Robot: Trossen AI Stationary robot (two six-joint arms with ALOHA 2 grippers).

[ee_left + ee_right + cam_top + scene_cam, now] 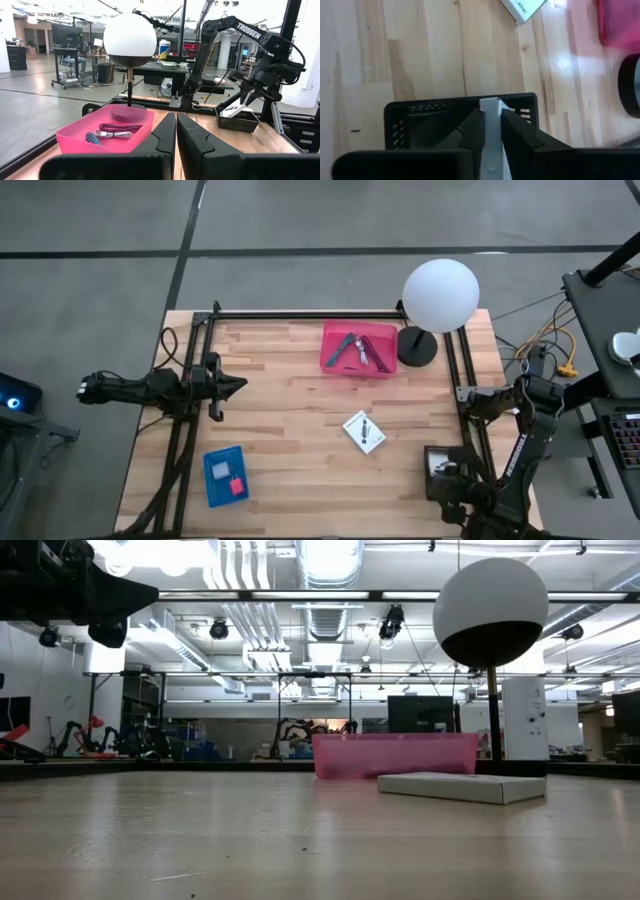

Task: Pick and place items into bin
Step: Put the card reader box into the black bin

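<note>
Wooden table [290, 430] fills the middle of the frame. At left, my left gripper [226, 387] hovers pinched closed, empty. Centre, a white card [364, 431]; above it the pink bin [358, 348]. Lower right, my right gripper [491, 131] clamps a white piece [491, 135] over a black basket [415, 120]; released here, it would likely miss the bin.

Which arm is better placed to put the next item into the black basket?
Right. The right end effector is shut on a white piece directly over the black basket, while the left end effector is shut, empty, far across the table.
</note>
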